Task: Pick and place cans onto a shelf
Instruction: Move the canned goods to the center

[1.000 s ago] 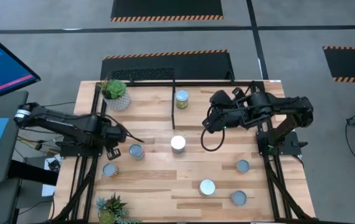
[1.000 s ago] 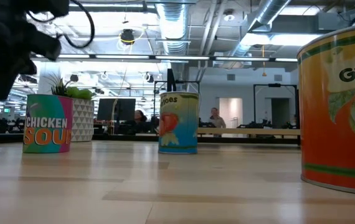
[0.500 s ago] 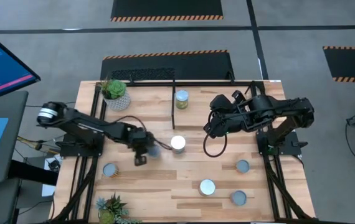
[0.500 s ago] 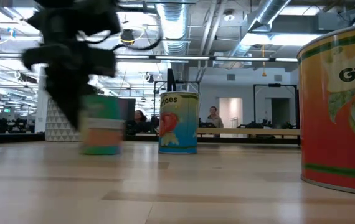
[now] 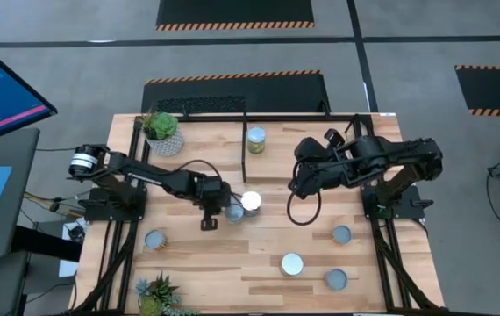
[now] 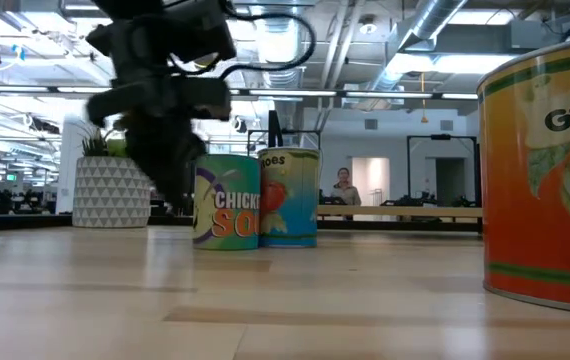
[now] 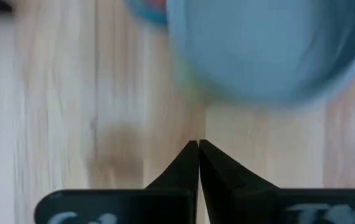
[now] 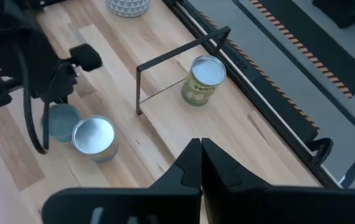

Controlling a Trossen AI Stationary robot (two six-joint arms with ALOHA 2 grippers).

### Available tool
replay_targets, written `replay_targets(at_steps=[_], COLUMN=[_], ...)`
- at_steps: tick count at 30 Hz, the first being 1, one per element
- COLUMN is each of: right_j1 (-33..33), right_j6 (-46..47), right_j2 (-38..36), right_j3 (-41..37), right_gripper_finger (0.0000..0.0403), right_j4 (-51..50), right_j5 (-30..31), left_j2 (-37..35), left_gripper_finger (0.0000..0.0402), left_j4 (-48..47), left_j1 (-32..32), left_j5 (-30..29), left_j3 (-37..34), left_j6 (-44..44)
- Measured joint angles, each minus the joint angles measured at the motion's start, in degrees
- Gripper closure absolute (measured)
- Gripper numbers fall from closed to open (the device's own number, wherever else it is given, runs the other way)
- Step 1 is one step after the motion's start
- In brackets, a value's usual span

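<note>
Table [image 5: 206, 259] centre: left gripper [image 5: 217, 207] stretched low beside soup can [image 5: 234, 211].

The light wooden table [image 5: 232, 254] carries seven cans — the chicken soup can [image 5: 232, 211] stands just ahead of the left gripper [image 5: 217, 209], touching a silver-topped can [image 5: 251, 202]. The green can [image 5: 256, 139] sits in the shelf [image 5: 320, 149], near the right gripper [image 5: 296, 183]. Four more cans [image 5: 291, 263] stand towards the near edge — well apart from both grippers. Two potted plants [image 5: 162, 132] occupy the left corners.
</note>
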Motion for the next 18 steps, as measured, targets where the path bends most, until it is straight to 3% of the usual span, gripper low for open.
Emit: replay_targets(at_steps=[5,10,18], right_j1=[0.3,0.2,1.5], right_j6=[-0.5,-2.9,-6.0], right_j2=[-1.0,-3.3,-7.7], right_j3=[0.0,0.0,0.0], right_gripper_finger=[0.0380,0.0378,0.0386], right_j4=[0.0,0.0,0.0], right_j5=[0.0,0.0,-0.2], left_j2=[1.4,5.9,12.8], left_gripper_finger=[0.0401,0.0401,0.0401], left_j4=[7.1,14.2,3.4], left_j1=[2.3,4.1,3.7], left_j5=[0.2,-1.2,-6.1], left_j3=[1.4,7.7,23.0], left_j6=[-0.1,-0.9,-1.7])
